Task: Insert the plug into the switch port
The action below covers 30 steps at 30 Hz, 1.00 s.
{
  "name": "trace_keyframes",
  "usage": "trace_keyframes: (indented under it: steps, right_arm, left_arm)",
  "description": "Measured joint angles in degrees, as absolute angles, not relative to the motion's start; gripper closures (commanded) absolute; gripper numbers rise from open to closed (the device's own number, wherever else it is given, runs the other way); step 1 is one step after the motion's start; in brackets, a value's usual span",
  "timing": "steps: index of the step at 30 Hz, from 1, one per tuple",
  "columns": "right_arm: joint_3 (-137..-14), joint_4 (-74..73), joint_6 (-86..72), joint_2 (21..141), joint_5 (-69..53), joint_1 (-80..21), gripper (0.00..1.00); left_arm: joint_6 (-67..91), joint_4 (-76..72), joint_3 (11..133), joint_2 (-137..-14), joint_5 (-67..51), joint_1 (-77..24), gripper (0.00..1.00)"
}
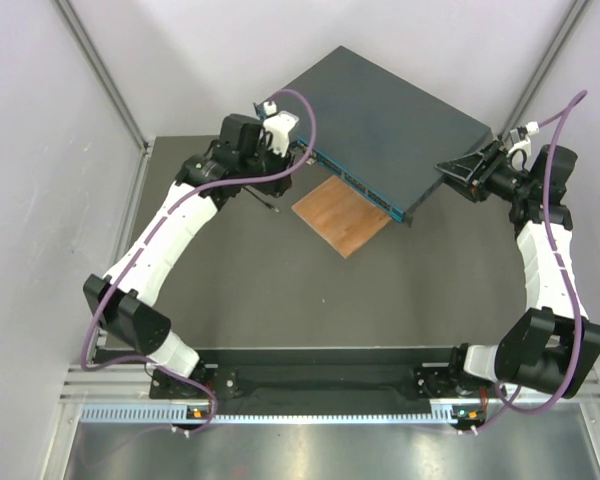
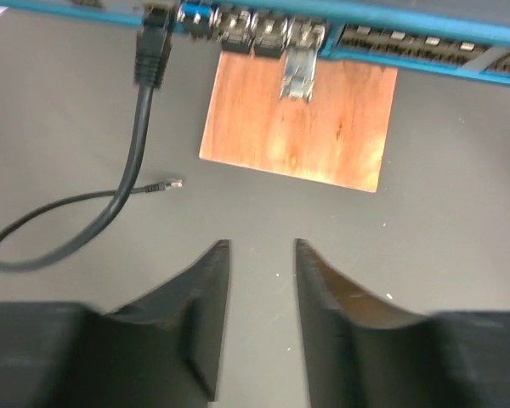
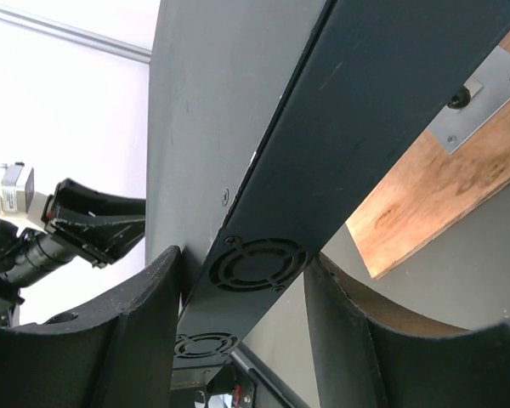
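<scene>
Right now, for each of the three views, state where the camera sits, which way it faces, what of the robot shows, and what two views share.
Top external: above, behind the bases, looking down; left arm, right arm, switch.
Left wrist: faces the switch's teal ports, a cable's plug at one; open left gripper below.
Right wrist: looks along the switch's side; right gripper clamps it.
Shared: the wooden board shows in both wrist views.

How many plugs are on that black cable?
2: the upper plug sits at a switch port; the loose plug lies on the table, left of the wooden board.
</scene>
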State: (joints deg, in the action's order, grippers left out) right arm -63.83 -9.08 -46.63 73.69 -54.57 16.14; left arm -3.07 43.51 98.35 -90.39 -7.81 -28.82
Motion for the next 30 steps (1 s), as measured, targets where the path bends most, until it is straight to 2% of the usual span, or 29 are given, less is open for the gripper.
trace_keyframes:
  steps: [1,11,30]
  right_arm:
    - [-63.9,-9.1,-46.6,73.7,-54.6,16.1,1.0]
    - [-63.9,-9.0,-46.7,74.0,-54.9,16.2,1.0]
    - [-64.3,-9.0,-46.7,74.7,-55.8,16.3,1.0]
  left_arm:
    - [-2.9,43.3,97.5,-89.7,-7.9,-28.6,0.7]
    - [-0.5,34.3,93.5,-89.0,-10.7,-28.5,1.0]
    - [3.9,27.0,95.5,-95.3,-11.0,-28.9,1.0]
